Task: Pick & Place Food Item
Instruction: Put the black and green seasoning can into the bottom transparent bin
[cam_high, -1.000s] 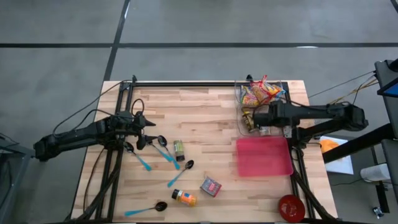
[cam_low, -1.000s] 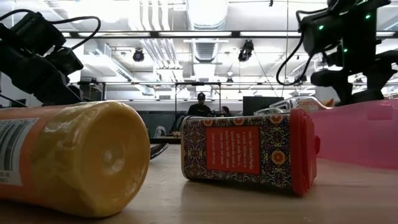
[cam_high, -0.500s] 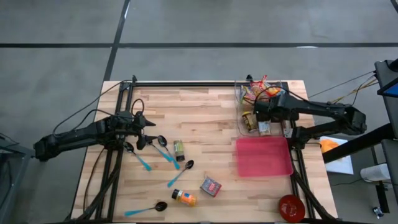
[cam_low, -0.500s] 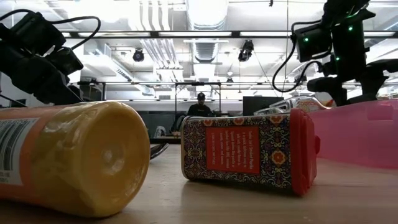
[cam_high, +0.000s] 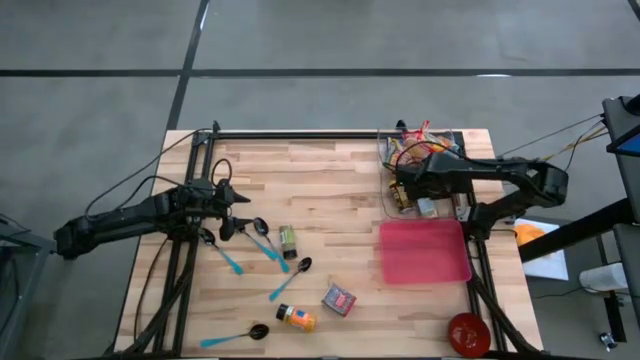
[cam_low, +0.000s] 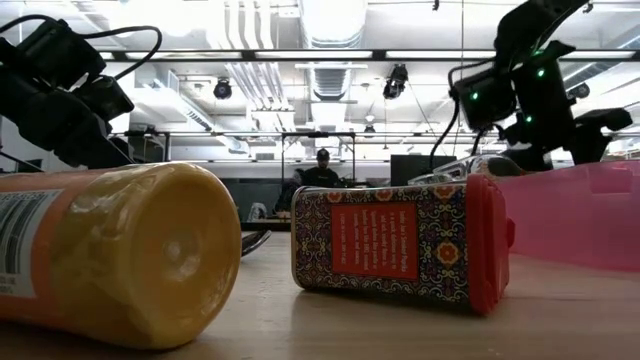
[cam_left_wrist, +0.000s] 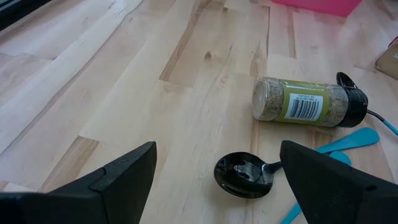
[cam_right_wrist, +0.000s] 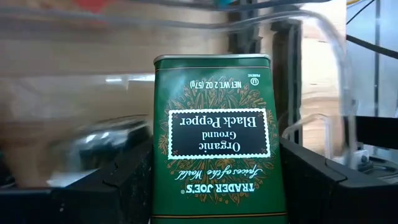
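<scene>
My right gripper (cam_high: 402, 186) is over the clear bin (cam_high: 452, 140) at the table's far right, shut on a green tin of ground black pepper (cam_right_wrist: 214, 124). A colourful snack bag (cam_high: 415, 148) lies in the same bin. My left gripper (cam_high: 238, 212) waits open at the table's left, above a black-bowled spoon (cam_left_wrist: 244, 175) and near a green-labelled spice jar (cam_left_wrist: 308, 102) that lies on its side. A patterned box (cam_high: 339, 299) and an orange bottle (cam_high: 296, 318) lie on their sides near the front edge. My right gripper pinches the pepper tin between its two fingers (cam_right_wrist: 127, 180), one on each narrow side (cam_right_wrist: 158, 186). It comes from above, slanting steeply down into the bin. The tin's labelled face shows, and its bottom end (cam_right_wrist: 211, 60) points away from the wrist. Whether it rests on anything is hidden.
A pink tray (cam_high: 424, 252) lies just in front of the bin, and a red bowl (cam_high: 467, 333) sits at the front right corner. Several blue-handled spoons (cam_high: 268, 248) are scattered left of centre. A black rail (cam_high: 300, 134) runs along the far edge.
My right gripper has swung toward the table's left over the bin, sunk lower and rolled at the wrist, keeping the pepper tin between its fingers. My left arm has kept still.
</scene>
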